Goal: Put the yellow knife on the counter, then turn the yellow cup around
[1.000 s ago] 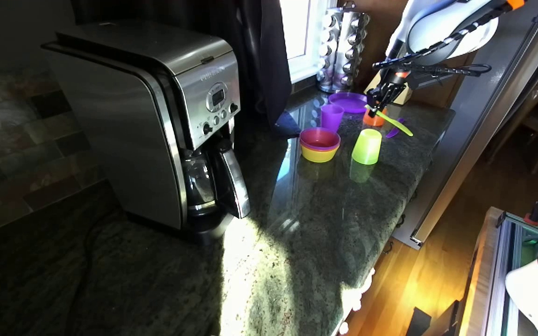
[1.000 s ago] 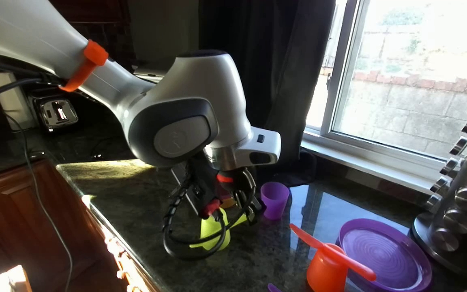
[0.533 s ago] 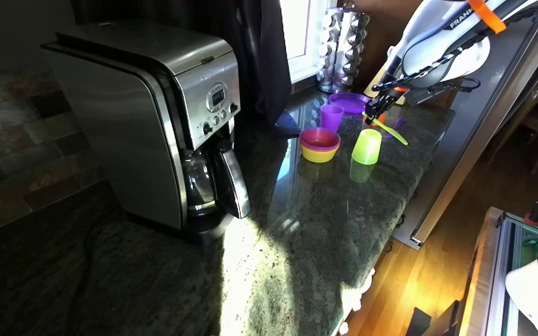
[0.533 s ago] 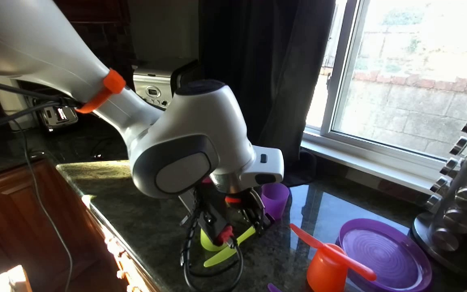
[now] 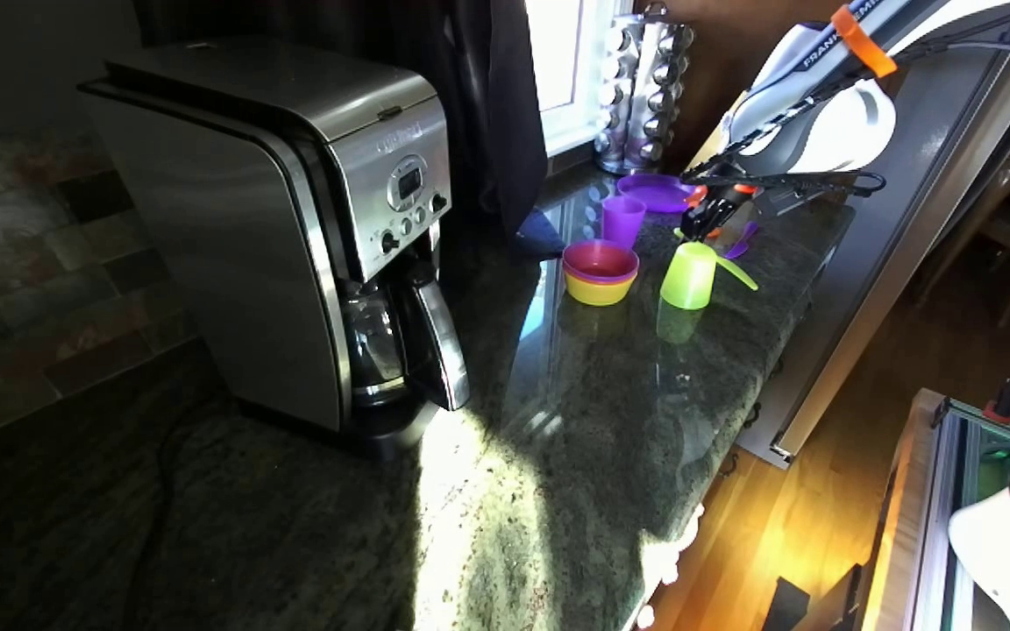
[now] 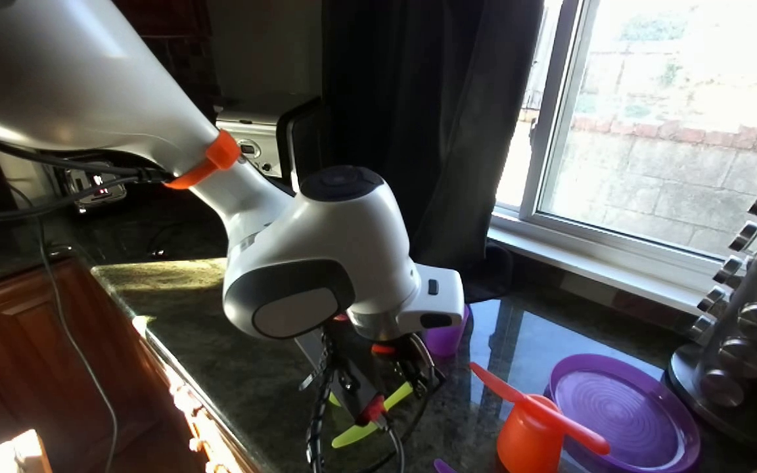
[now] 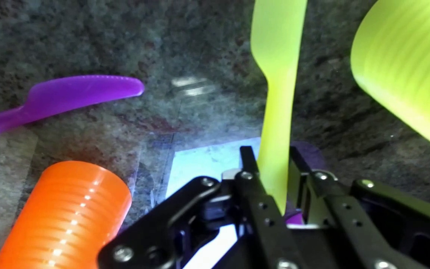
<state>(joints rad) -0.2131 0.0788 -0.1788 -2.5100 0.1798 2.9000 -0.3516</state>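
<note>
The yellow knife is thin and yellow-green. My gripper is shut on its handle, with the blade pointing away from the fingers. In the exterior views the knife is low over the dark speckled counter; I cannot tell whether it touches. The yellow cup stands upside down on the counter close beside the knife. It fills the upper right of the wrist view. In an exterior view the arm and gripper hide nearly all of the cup.
Stacked bowls and a purple cup stand near the yellow cup. An orange cup with an orange knife on top and purple plates are nearby. A purple knife lies on the counter. The counter's front edge is close.
The arm and gripper have moved down toward the counter with the yellow knife still held. The knife is now lower, beside the yellow cup, which has not moved.
</note>
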